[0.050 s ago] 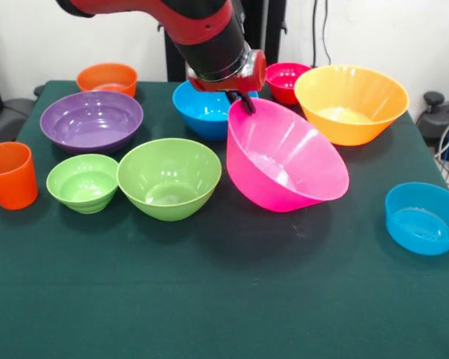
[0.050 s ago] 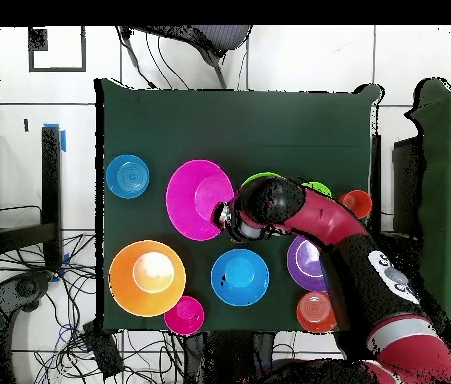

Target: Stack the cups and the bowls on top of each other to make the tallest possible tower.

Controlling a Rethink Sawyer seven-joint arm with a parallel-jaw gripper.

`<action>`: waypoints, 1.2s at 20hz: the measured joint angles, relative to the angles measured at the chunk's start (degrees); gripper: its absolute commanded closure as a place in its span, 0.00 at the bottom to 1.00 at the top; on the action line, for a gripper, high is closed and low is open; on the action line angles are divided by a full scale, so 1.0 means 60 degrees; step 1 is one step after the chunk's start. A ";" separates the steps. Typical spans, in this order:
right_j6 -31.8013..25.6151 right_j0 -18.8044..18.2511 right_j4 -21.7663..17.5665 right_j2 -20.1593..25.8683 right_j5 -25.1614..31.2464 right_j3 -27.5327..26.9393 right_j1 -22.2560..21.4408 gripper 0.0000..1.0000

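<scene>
My gripper (image 1: 243, 101) is shut on the far rim of the large pink bowl (image 1: 284, 157), which hangs tilted with its mouth toward the camera. From above, the gripper (image 2: 227, 218) sits at the edge of the pink bowl (image 2: 197, 200). Just left of it stand the medium green bowl (image 1: 169, 178) and the small green bowl (image 1: 83, 182). The orange cup (image 1: 10, 174) stands upright at the left edge. The purple bowl (image 1: 91, 120), medium blue bowl (image 1: 202, 108) and large orange bowl (image 1: 350, 103) stand behind. Each stands alone, and no tower is in view.
A small orange bowl (image 1: 107, 78) and a small red bowl (image 1: 286, 81) stand along the far edge. A small blue bowl (image 1: 423, 218) rests near the right edge. In the overhead view my arm (image 2: 349, 250) covers part of the purple bowl (image 2: 304, 262).
</scene>
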 measured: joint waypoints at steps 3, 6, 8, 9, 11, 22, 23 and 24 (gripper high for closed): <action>0.0000 -0.0007 0.0318 0.0013 0.0321 -0.0085 0.0001 1.00; 0.0000 -0.0011 0.0701 0.0024 0.0647 -0.0212 0.0002 1.00; 0.0000 -0.0014 0.0972 0.0036 0.0875 -0.0297 0.0003 1.00; 0.0000 -0.0016 0.1019 0.0041 0.0918 -0.0310 0.0003 1.00; 0.0000 -0.0031 0.1157 0.0059 0.1070 -0.0339 0.0004 1.00; 0.0000 -0.0272 0.1345 0.0247 0.1875 -0.0725 0.0164 1.00; 0.0000 -0.0372 0.1343 0.0306 0.2132 -0.0817 0.0230 1.00; 0.0000 -0.0423 0.1343 0.0338 0.2251 -0.0853 0.0252 1.00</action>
